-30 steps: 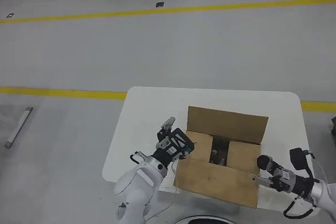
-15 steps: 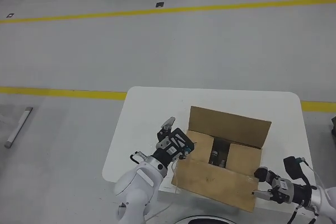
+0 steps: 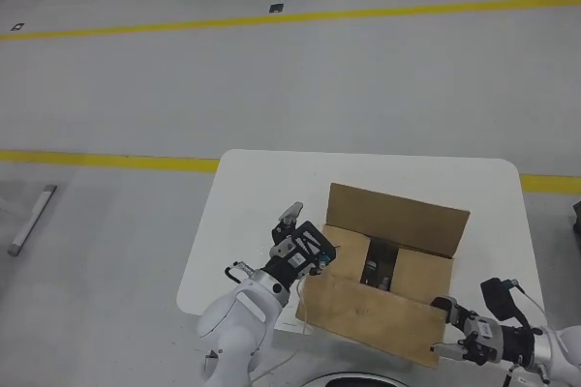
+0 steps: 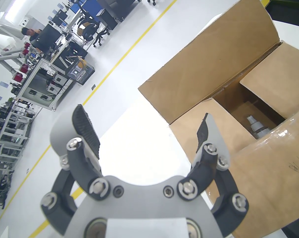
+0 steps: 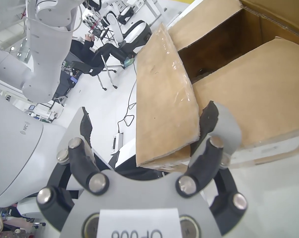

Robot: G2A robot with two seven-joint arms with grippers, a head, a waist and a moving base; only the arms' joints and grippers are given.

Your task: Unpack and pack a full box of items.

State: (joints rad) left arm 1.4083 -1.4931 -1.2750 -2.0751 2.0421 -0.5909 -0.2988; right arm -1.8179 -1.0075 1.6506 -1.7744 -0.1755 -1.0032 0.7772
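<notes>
Unpacking at the flap-opening step: left jaws wide beside the brown cardboard box point(image 3: 378, 310), right jaws wide astride its near flap point(image 5: 164, 95), likely pinched next.

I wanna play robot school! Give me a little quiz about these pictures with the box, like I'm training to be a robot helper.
1. True or false: all the top flaps of the cardboard box are folded shut.
2. Pick one: the left end effector is A) open, beside the box; B) shut tight; C) deep inside the box.
3. Fill in the gap: the box stands on a white ____.

Key: 1 false, the two long flaps are open. 2 A. 3 table.
</notes>
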